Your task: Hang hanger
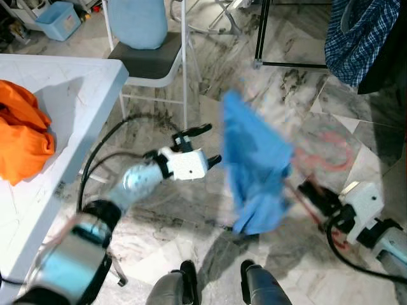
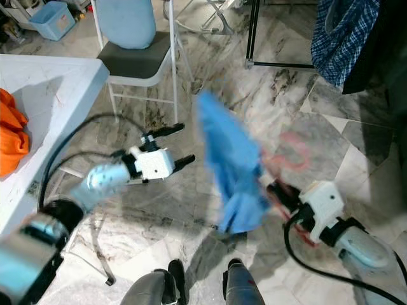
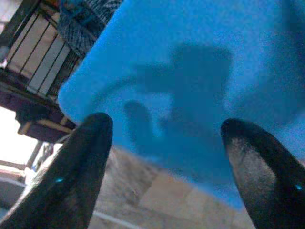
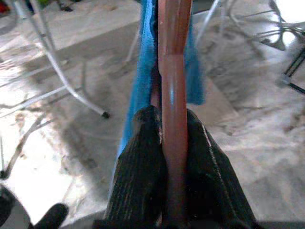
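Note:
A blue garment (image 1: pixel 254 165) hangs on a red hanger (image 4: pixel 172 95), blurred in the eye views, above the marble floor. My right gripper (image 1: pixel 313 192) is shut on the hanger's red bar, and the fingers (image 4: pixel 143 167) clamp it from both sides. The hanger's red hook (image 2: pixel 294 152) shows faintly to the right of the cloth. My left gripper (image 1: pixel 206 145) is open just left of the garment, not touching it; in the left wrist view its fingertips (image 3: pixel 90 143) frame the blue cloth (image 3: pixel 200 86).
A white table (image 1: pixel 70 82) with an orange cloth (image 1: pixel 22 136) stands at the left. A folding chair (image 1: pixel 149 60) is behind. A black rack leg (image 1: pixel 262 32) and hanging plaid clothes (image 1: pixel 359 35) are at the back right. My feet (image 1: pixel 219 279) show below.

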`<state>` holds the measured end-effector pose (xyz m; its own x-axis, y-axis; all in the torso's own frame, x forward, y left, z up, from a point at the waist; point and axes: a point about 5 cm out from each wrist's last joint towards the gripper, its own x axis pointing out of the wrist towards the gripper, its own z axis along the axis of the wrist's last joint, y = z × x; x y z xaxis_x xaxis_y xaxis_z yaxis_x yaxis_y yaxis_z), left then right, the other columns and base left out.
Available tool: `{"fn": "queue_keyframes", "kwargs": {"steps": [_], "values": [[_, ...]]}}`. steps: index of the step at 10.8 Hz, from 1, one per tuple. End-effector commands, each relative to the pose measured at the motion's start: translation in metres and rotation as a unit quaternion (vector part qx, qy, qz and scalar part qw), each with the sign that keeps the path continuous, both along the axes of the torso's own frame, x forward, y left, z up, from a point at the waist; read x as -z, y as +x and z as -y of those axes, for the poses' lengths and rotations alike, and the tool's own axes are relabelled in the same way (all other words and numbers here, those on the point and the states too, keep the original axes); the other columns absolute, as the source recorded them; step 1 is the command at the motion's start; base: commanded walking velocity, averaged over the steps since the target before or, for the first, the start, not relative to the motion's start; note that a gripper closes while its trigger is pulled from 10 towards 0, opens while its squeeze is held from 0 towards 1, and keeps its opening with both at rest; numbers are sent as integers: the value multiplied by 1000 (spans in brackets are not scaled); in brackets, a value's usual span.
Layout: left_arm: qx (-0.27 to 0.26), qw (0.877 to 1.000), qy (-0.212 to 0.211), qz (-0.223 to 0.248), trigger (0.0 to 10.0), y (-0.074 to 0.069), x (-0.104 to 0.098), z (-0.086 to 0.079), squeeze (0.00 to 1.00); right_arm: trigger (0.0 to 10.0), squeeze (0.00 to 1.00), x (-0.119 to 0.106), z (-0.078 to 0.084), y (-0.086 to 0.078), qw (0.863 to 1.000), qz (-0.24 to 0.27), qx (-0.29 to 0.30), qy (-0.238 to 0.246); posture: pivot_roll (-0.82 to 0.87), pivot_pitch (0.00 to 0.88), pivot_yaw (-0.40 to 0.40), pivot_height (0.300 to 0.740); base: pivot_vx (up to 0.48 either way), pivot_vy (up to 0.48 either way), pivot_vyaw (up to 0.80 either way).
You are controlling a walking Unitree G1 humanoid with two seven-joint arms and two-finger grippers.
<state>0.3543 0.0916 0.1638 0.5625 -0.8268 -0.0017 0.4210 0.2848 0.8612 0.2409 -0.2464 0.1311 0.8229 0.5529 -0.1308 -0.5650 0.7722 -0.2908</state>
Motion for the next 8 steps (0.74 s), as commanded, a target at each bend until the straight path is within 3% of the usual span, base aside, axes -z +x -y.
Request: {"fn": "queue_keyframes", "kwargs": {"steps": [1, 3, 4, 6, 7, 8], "values": [[2, 1000, 24, 1, 10000, -1, 4, -6, 1000, 10000, 0, -3, -6, -3, 1000, 4, -26, 1, -262, 272, 148, 740, 0, 0, 0], [13, 998, 27, 46, 10000, 5, -15, 1, 1000, 10000, 0, -3, -2, -4, 997, -19, -62, -36, -269, 283, 153, 740, 0, 0, 0], [18, 998, 31, 50, 10000, 5, -15, 4, 1000, 10000, 0, -5, -1, 0, 996, -22, -73, -52, -267, 286, 149, 740, 0, 0, 0], [37, 997, 55, 44, 10000, 1, -9, 8, 1000, 10000, 0, -5, 2, 5, 990, -25, -96, -99, -260, 290, 144, 740, 0, 0, 0], [51, 995, 85, 11, 10000, -1, 2, 8, 1000, 10000, 0, -8, 2, 8, 987, -24, -109, -117, -256, 292, 141, 740, 0, 0, 0], [55, 994, 96, 8, 10000, -2, 4, 9, 1000, 10000, 0, -9, 2, 9, 984, -23, -120, -130, -255, 291, 141, 740, 0, 0, 0]]}}
